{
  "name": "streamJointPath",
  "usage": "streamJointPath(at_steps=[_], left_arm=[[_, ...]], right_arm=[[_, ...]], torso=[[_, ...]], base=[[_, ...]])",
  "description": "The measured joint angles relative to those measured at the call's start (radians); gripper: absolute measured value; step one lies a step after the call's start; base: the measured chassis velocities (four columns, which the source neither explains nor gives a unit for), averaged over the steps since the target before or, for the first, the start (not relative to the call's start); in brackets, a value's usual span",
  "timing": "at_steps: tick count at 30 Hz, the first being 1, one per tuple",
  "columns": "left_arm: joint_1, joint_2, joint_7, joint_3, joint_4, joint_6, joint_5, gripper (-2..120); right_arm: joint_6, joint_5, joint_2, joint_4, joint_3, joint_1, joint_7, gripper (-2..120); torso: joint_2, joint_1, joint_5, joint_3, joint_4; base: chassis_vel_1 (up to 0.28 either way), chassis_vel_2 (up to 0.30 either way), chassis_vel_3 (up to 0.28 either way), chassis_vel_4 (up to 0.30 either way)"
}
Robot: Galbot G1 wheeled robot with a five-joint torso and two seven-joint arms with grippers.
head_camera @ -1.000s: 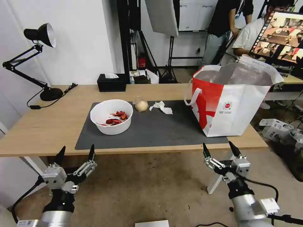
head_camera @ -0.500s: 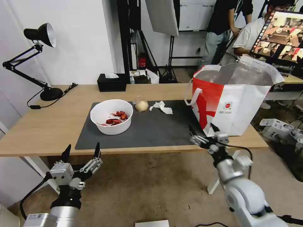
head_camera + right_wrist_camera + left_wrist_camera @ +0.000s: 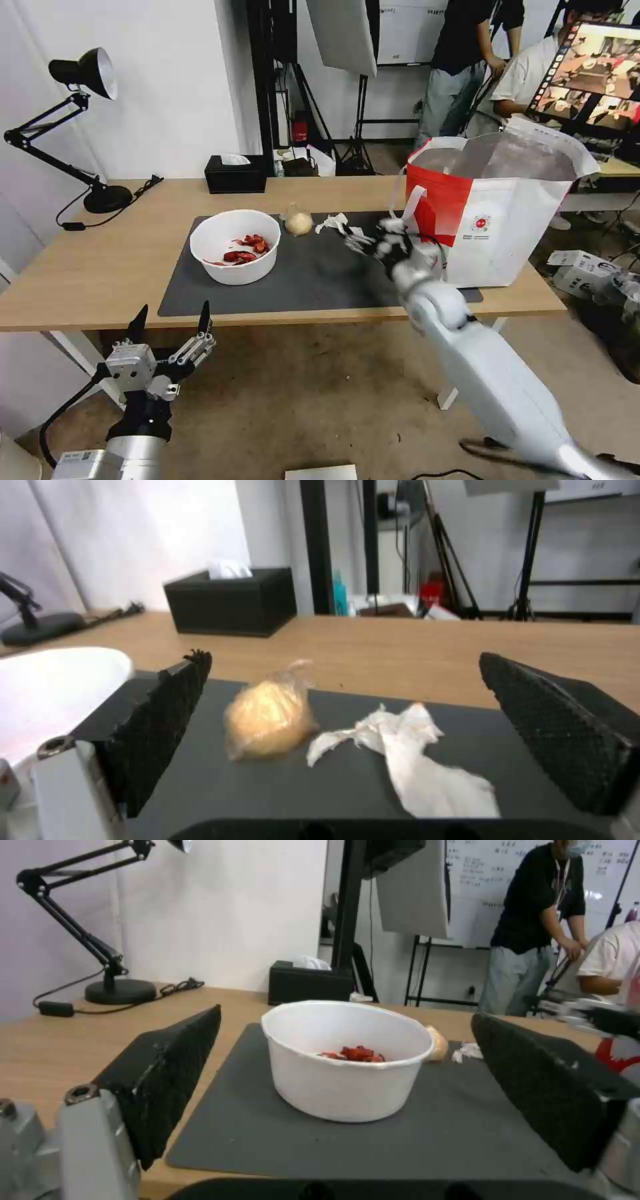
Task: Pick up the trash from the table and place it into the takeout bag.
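Both grippers spread: right gripper (image 3: 363,241) mid-frame above crumpled tissue (image 3: 341,225), left gripper (image 3: 170,320) lower left, below table (image 3: 80,267)

table (image 3: 100,267): light wood, matt | mat (image 3: 320,273): dark, matt | tissue (image 3: 413,760): crumpled paper | takeout bag (image 3: 507,220): foil-lined

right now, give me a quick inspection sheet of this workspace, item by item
surface: light-wood table with dark grey mat.
job's things: white bowl with red scraps, bagged beige lump and crumpled tissue on the mat; takeout bag upright, open, at the mat's right end.
clutter: black tissue box, desk lamp.
grippers: right pincer open, over the mat near the tissue; left pincer open, below the table's front edge.
cables: lamp cord on the table.
surroundings: boxes on the floor.
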Motion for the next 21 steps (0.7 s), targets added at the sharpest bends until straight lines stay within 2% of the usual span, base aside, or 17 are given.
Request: streamJointPath(at_steps=[4, 5, 8, 13, 15, 21], left_arm=[[-0.004, 0.000, -0.010, 0.008, 0.000, 0.000, -0.001, 100], [-0.004, 0.000, -0.010, 0.008, 0.000, 0.000, -0.001, 100], [-0.006, -0.001, -0.018, 0.014, 0.000, -0.002, -0.002, 100], [-0.008, 0.001, -0.020, 0.012, -0.001, -0.003, -0.004, 100], [-0.013, 0.005, -0.022, 0.007, -0.001, -0.003, -0.009, 100], [-0.022, 0.014, -0.025, 0.002, -0.001, -0.003, -0.023, 100]], right_arm=[[-0.049, 0.006, 0.062, -0.125, -0.049, 0.105, 0.042, 100], [-0.049, 0.006, 0.062, -0.125, -0.049, 0.105, 0.042, 100], [-0.114, 0.012, 0.117, -0.266, -0.070, 0.183, 0.096, 100], [-0.174, 0.016, 0.140, -0.339, -0.074, 0.222, 0.112, 100], [-0.225, 0.028, 0.149, -0.378, -0.076, 0.247, 0.112, 100], [-0.289, 0.052, 0.164, -0.415, -0.080, 0.277, 0.112, 100]], torso=[[0.000, 0.000, 0.0000, 0.000, 0.0001], [0.000, 0.000, 0.0000, 0.000, 0.0001], [0.000, 0.000, 0.0001, 0.000, 0.0000], [0.000, 0.000, 0.0002, 0.000, -0.0001], [0.000, 0.000, 0.0003, 0.000, 0.0000], [0.000, 0.000, 0.0003, 0.000, -0.0002]], base=[[0.000, 0.000, 0.000, 0.000], [0.000, 0.000, 0.000, 0.000], [0.000, 0.000, 0.000, 0.000], [0.000, 0.000, 0.000, 0.000], [0.000, 0.000, 0.000, 0.000], [0.000, 0.000, 0.000, 0.000]])
